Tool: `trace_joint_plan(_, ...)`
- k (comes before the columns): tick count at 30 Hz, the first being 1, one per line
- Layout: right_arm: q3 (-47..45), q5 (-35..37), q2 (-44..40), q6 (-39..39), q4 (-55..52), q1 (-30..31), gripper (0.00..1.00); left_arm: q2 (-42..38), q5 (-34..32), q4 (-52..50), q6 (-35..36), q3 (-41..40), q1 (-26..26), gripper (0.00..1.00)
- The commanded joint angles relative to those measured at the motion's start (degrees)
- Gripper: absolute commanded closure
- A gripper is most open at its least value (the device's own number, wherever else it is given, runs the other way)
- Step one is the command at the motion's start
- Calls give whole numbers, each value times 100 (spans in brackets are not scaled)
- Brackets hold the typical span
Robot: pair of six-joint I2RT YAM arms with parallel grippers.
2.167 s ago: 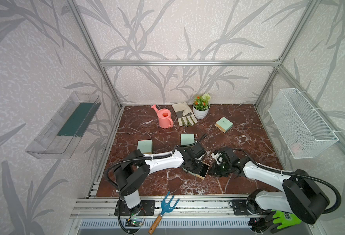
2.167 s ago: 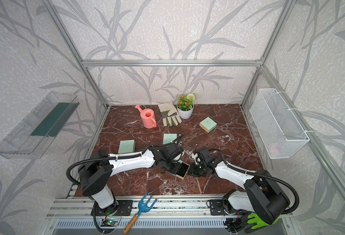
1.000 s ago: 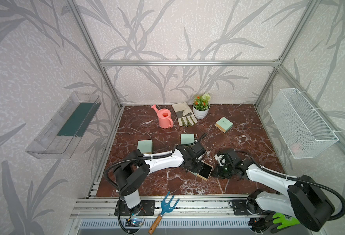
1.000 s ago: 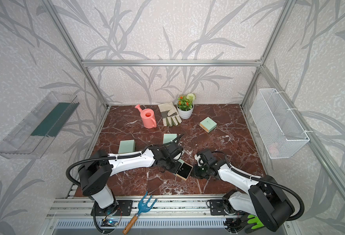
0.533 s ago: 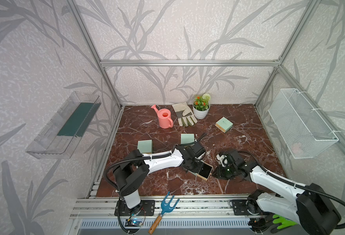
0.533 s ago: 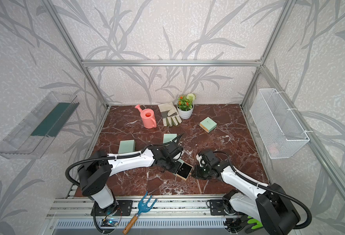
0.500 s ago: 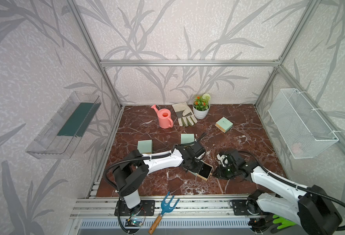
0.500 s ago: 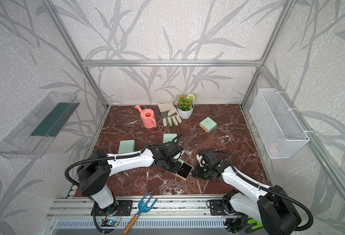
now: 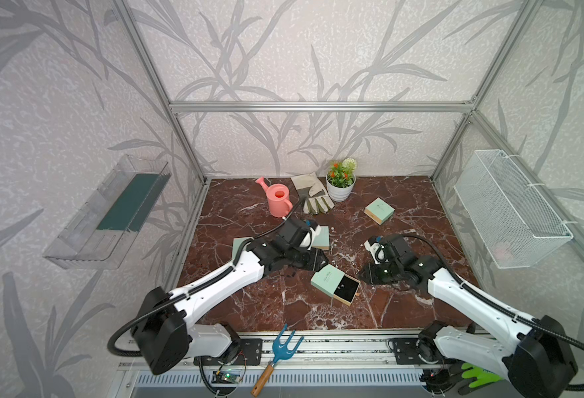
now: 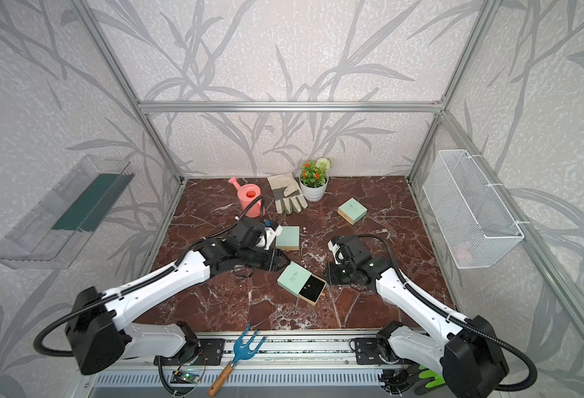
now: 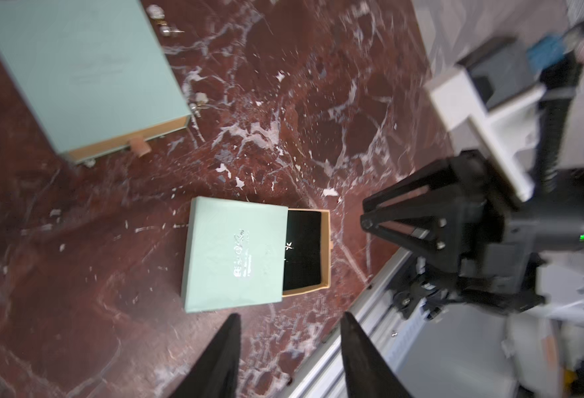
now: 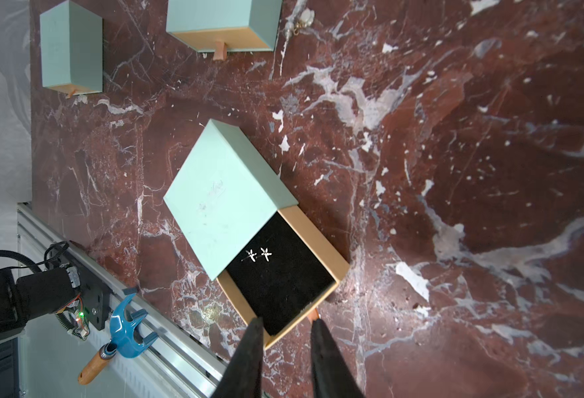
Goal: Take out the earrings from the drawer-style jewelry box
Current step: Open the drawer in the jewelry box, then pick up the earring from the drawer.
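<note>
The mint drawer-style jewelry box (image 9: 325,279) (image 10: 293,275) lies near the front middle of the marble floor, with its tan drawer (image 12: 318,241) pulled halfway out. Two tiny silvery earrings (image 12: 258,255) (image 11: 287,246) lie on the drawer's black pad next to the sleeve's edge. My left gripper (image 9: 323,264) (image 11: 291,316) hovers open just behind the sleeve, touching nothing. My right gripper (image 9: 362,275) (image 12: 287,321) is narrowly open at the drawer's front corner. The small orange pull tab (image 12: 314,313) sits beside one of its fingers.
Three closed mint boxes (image 9: 320,237) (image 9: 379,211) (image 9: 239,245) lie farther back, with small pale bead-like pieces (image 12: 304,16) beside one. A pink watering can (image 9: 278,200), work gloves (image 9: 313,198) and a flower pot (image 9: 341,182) stand at the rear. A blue hand fork (image 9: 280,348) rests on the front rail.
The left gripper has let go of the box sleeve and opened, pulling back slightly. The right gripper has parted its fingers at the drawer front, and its arm has risen a little.
</note>
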Motion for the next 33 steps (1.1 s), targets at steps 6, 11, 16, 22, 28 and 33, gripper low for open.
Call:
trace_joint_plan(6,636,392,841,-348,-144,566,73,-1641,-1075,-943,633,-83,215,0)
trace_joint_plan(11,824,483,1248,-342,-118,795,74,-2117,-1420,-837,982,-446,232,0)
trace_joint_plan(16,951,484,1655,-281,-83,1009,74,-2338,-1090,-161,583,-1027,287,1)
trace_joint_plan(22,1036,355,2100,-228,-32,1086,77,-2283,-1256,-316,651,-956,303,1)
trace_joint_plan(28,988,355,2177,-175,15,1119,80,-2202,-1227,-323,643,-943,347,1)
trace_joint_plan(33,1050,418,2289,-184,-48,1119,82,-2112,-1175,-341,625,-906,399,1)
